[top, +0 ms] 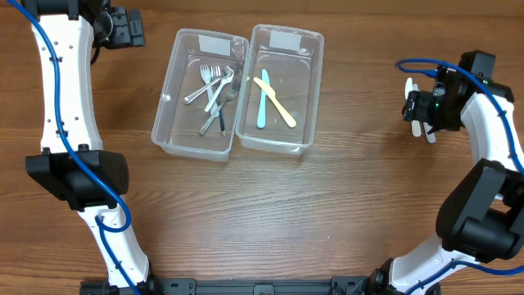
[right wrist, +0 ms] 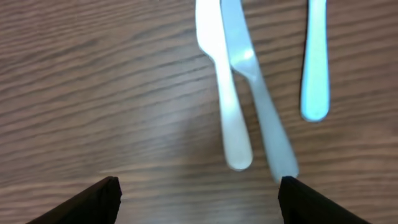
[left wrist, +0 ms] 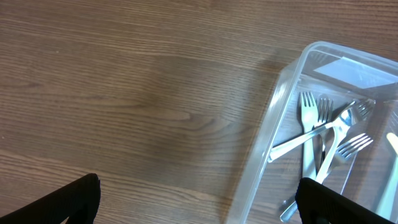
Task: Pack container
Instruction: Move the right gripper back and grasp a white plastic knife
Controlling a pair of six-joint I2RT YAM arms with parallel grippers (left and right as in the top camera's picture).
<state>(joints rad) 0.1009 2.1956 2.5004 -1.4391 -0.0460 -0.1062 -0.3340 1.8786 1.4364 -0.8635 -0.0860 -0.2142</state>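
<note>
Two clear plastic containers stand side by side at the back. The left one (top: 164, 106) holds several metal forks (top: 214, 88); its rim (left wrist: 264, 143) and the forks (left wrist: 317, 137) also show in the left wrist view. The right container (top: 314, 90) holds a teal plastic knife (top: 262, 105) and a yellow one (top: 278, 105). My left gripper (top: 135, 31) (left wrist: 199, 202) is open and empty over bare table, left of the fork container. My right gripper (top: 416, 106) (right wrist: 199, 199) is open and empty above three plastic knives on the table: white (right wrist: 221, 93), pale grey (right wrist: 258, 106), light blue (right wrist: 315, 62).
The wooden table (top: 286, 205) stretches bare in front of the containers. Ends of the loose knives (top: 431, 136) stick out from under my right gripper near the right edge. The arms' bases stand at the front left and front right.
</note>
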